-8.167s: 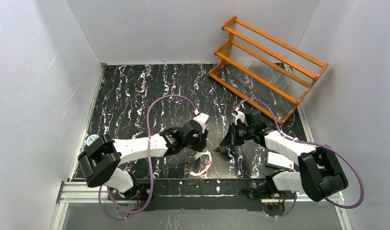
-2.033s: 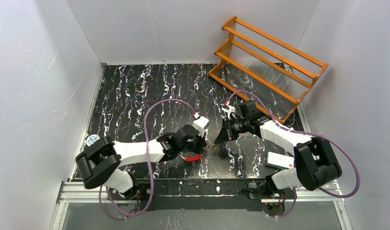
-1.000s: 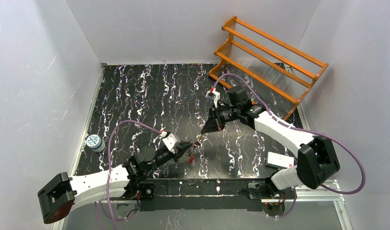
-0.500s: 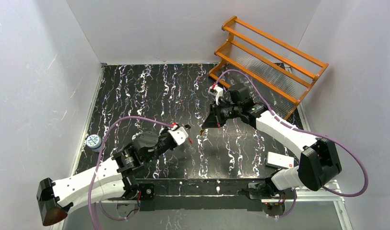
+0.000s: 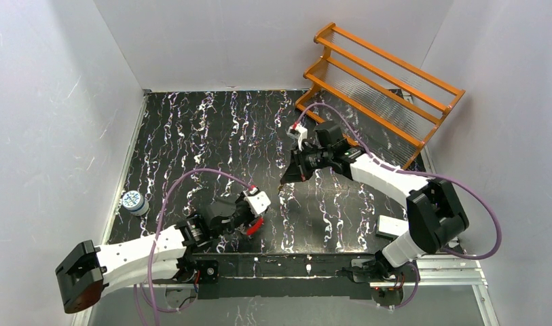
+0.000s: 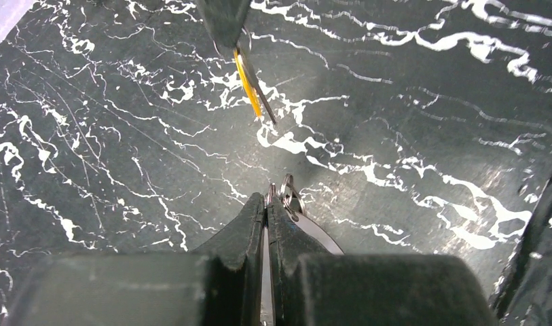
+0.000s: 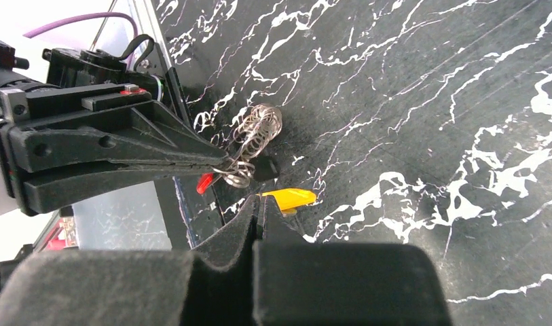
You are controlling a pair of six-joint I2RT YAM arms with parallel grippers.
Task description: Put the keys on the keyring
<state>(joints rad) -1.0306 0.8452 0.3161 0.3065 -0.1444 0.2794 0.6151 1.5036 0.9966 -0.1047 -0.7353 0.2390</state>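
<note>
My left gripper (image 5: 256, 219) is shut on the keyring (image 7: 254, 134), a bunch of thin silvery wire coils with a short red section (image 7: 205, 182). In the left wrist view the jaws (image 6: 267, 200) pinch the small wire loops (image 6: 288, 192). A small dark piece (image 7: 264, 168) hangs by the coils; I cannot tell whether it is the silvery key. My right gripper (image 5: 284, 182) is shut on the brass key (image 7: 290, 197), held a little above the table just right of the keyring. The brass key (image 6: 248, 85) also shows ahead of the left jaws, apart from the loops.
An orange slatted rack (image 5: 381, 88) stands at the back right. A white card (image 5: 395, 227) lies near the right arm's base. A small round tin (image 5: 132, 200) sits at the left edge of the black marbled table (image 5: 191, 129). Purple cables loop over both arms.
My left gripper has lifted the keyring off the table and turned, staying over much the same spot. My right gripper has carried the brass key up and left, toward the table's middle.
</note>
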